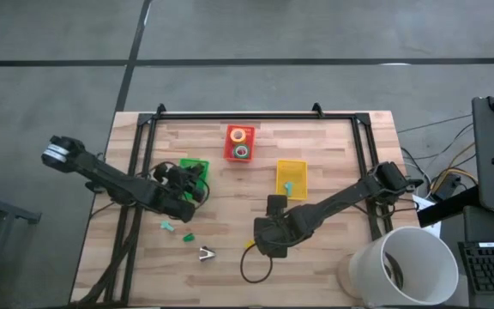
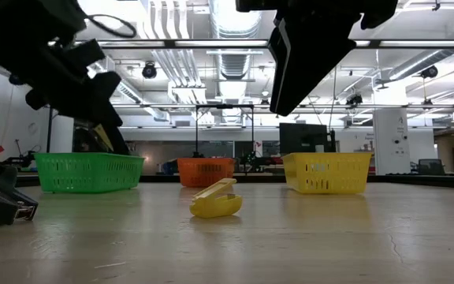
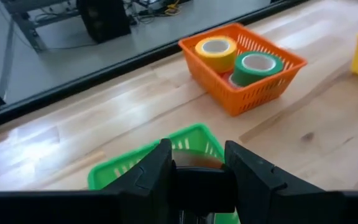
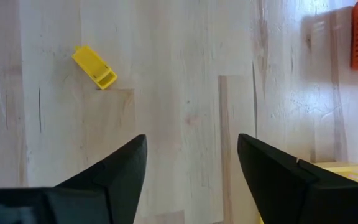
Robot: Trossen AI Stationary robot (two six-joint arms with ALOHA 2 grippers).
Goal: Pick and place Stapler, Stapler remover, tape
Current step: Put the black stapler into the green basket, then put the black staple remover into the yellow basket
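1. Your left tool (image 3: 197, 152) is closed narrow on a dark bar I take for the stapler (image 3: 197, 183). It hangs over the near rim of the green basket (image 3: 185, 132), at the left of the worktop (image 3: 303, 143). Release here and the bar may strike the rim and tip out onto the wood, so carry it farther over the basket first.
2. The grip on that bar is mostly hidden behind the fingers. If it is held off-centre, it may swing or slip as you move.
3. Your right tool (image 4: 191, 149) stands wide and empty above bare boards, with the small yellow staple remover (image 4: 95, 67) well off to one side. Descend from here and the tool will close on nothing.
4. That yellow piece is light and lies at an angle. A finger that lands on it could skid it away, so line up across its narrow sides.
5. The tape (image 3: 257, 65) already sits in the orange basket (image 3: 260, 93) at the far middle. Keep both arms clear of it.
6. The small teal piece (image 1: 168, 227) and the silver claw (image 1: 206, 253) lie near the left arm. A low sweep could scatter them.
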